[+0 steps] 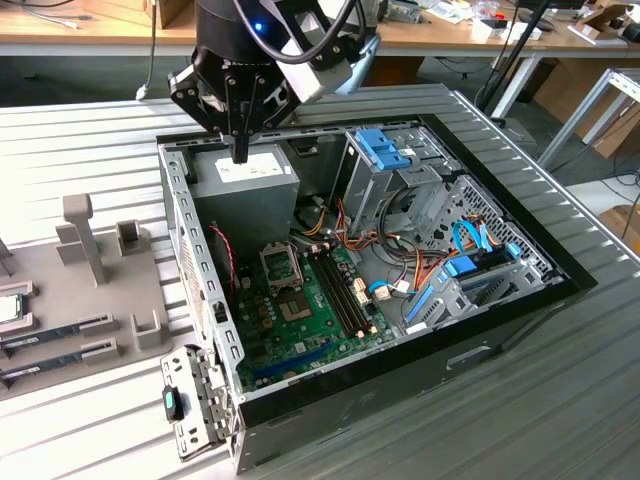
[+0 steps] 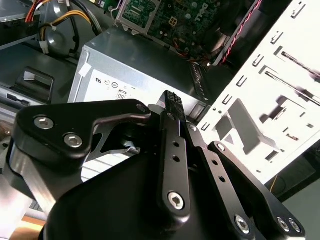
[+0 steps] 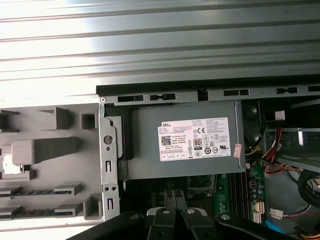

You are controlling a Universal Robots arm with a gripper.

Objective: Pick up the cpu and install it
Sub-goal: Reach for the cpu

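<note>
Exterior view: the jaws hang closed, with nothing between them, over the power supply inside the computer case. The cpu lies outside the case, on the grey tray beside its wall. A clean pick probably needs the jaws opened wide, squared over the chip, and gripping its edges lightly.

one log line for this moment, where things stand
gripper: shut, nothing held | position: over power supply | cpu: on tray, exterior view's left | socket: empty
</note>
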